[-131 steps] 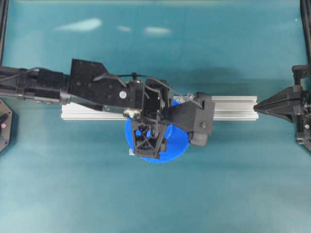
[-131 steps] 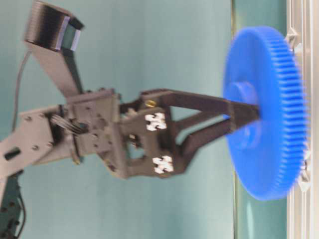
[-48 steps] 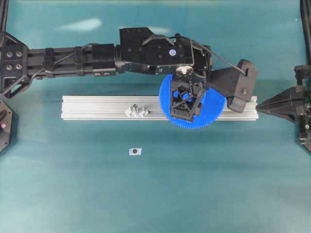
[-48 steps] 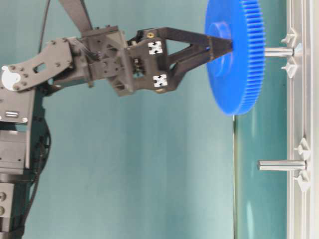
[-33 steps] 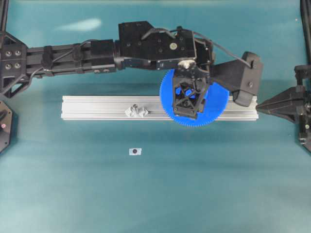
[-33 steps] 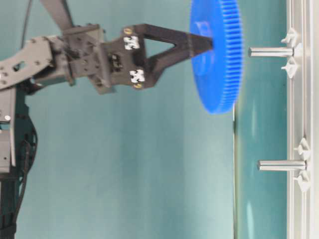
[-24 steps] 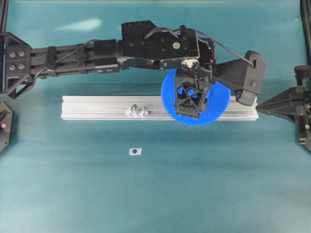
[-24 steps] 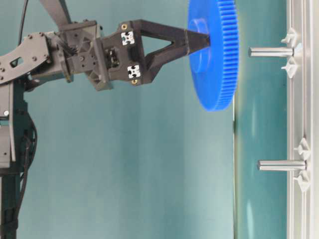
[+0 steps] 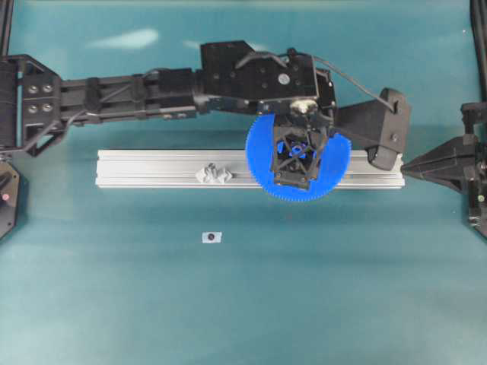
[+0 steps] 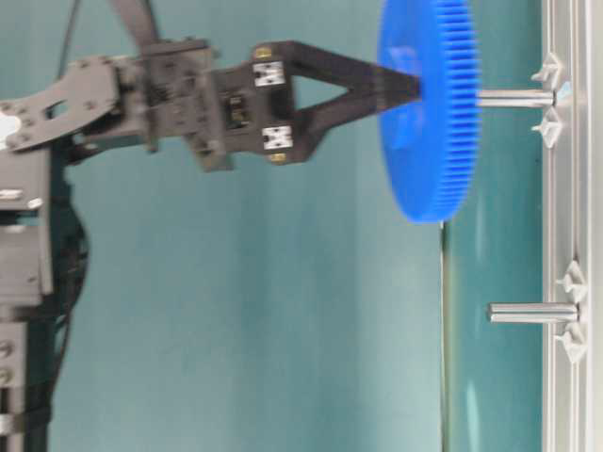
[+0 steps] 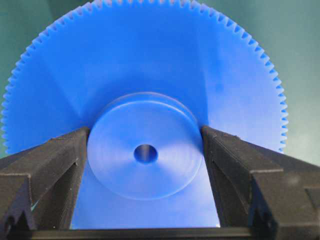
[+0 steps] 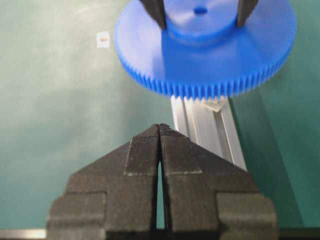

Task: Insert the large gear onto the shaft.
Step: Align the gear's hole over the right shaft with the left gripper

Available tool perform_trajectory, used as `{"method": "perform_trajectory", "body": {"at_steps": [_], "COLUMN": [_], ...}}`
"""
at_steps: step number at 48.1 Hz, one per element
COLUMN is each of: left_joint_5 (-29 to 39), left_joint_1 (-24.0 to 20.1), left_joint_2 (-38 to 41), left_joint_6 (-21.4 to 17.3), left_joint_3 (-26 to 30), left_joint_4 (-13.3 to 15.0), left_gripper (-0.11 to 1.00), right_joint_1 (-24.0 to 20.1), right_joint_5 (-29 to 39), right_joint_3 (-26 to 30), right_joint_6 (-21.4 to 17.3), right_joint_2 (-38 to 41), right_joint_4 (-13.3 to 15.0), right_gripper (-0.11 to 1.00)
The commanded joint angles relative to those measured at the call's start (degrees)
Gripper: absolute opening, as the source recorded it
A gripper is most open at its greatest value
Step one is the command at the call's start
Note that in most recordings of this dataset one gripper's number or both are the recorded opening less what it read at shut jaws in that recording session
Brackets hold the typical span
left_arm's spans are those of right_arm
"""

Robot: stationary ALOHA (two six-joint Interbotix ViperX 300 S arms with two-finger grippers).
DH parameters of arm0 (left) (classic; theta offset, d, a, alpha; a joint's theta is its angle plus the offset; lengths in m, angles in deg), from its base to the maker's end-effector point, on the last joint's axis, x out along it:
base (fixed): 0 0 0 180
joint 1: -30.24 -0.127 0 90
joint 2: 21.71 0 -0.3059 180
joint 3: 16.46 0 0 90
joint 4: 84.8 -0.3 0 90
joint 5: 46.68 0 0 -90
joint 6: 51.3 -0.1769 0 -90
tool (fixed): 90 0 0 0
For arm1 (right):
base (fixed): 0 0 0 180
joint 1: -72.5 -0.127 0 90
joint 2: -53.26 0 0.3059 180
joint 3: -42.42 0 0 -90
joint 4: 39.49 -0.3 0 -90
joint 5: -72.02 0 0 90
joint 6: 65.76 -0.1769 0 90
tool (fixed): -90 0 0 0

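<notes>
The large gear [image 9: 298, 161], a big flat bright-blue plastic wheel with tiny teeth all round, is held up in the air over the long silver metal rail [image 9: 152, 169]. It is kept flat and level so that its small middle hole [image 11: 145, 153] can be lined up with the pin below. The round raised hub [image 11: 145, 145] is squeezed from both sides by the black left gripper [image 11: 145, 145], so the hole is left free. The black right gripper [image 12: 160, 131] is kept pressed shut and parked at the far end of the rail, out of the way. The shaft [image 10: 513, 97], a thin silver pin between two small clear brackets, is stood on the rail, and its tip is met by the gear's underside in the side view. A second silver pin [image 10: 532, 313] is left bare further along. A small white tag [image 9: 212, 237] is seen lying on the green table [image 9: 243, 304].
</notes>
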Motion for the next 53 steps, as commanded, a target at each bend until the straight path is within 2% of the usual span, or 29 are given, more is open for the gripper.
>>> {"method": "perform_trajectory", "body": {"at_steps": [1,27,53], "left_joint_5": [0.2,-2.5,0.2], "left_joint_1": [0.0,-0.5,-3.4], "left_joint_2": [-1.6,1.6,1.4], "left_joint_6": [-0.2,-1.1,-1.1], "left_joint_3": [1.8,1.8,1.8], "left_joint_4": [0.0,-0.4,-0.9], "left_gripper": [0.76,0.76,0.76], "right_joint_1": [0.1,0.2,0.1], "right_joint_5": [-0.4,-0.4,0.4], "right_joint_3": [0.5,0.5,0.5], "right_joint_6": [-0.5,-0.5,-0.5], "right_joint_2": [0.4,0.0,-1.0], "right_joint_4": [0.1,0.0,0.1], "right_gripper": [0.02,0.02,0.02]}}
